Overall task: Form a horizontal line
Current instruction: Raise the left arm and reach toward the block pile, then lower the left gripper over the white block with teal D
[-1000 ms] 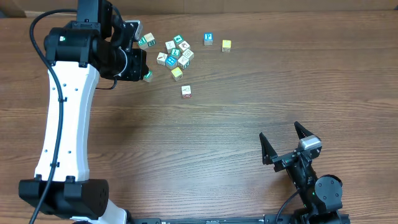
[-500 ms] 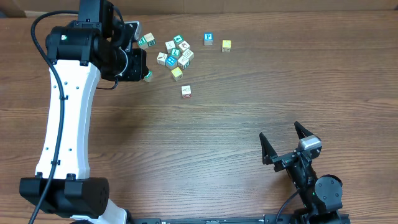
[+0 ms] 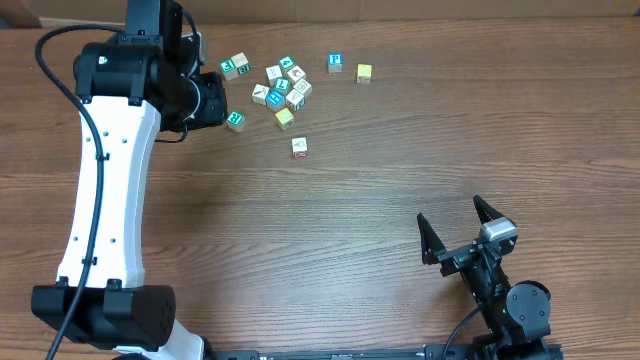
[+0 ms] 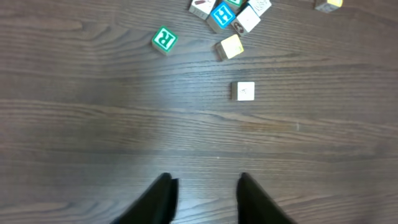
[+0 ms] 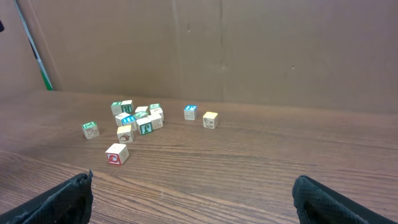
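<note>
Only one I can read for sure is a white R on the green-faced cube (image 4: 165, 40). The blue-faced cube (image 4: 222, 15) looks like an H. Everything else is too tiny.

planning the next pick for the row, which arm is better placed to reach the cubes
Left. The left arm hangs just beside the green R cube and cube cluster, jaws open; the right arm sits far off.

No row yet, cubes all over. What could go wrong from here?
1. The cluster of cubes is packed tight: the jaws of the left gripper going in would likely knock neighbours.
2. The green R cube lies rotated and alone, so a row started there may run crooked.
</note>
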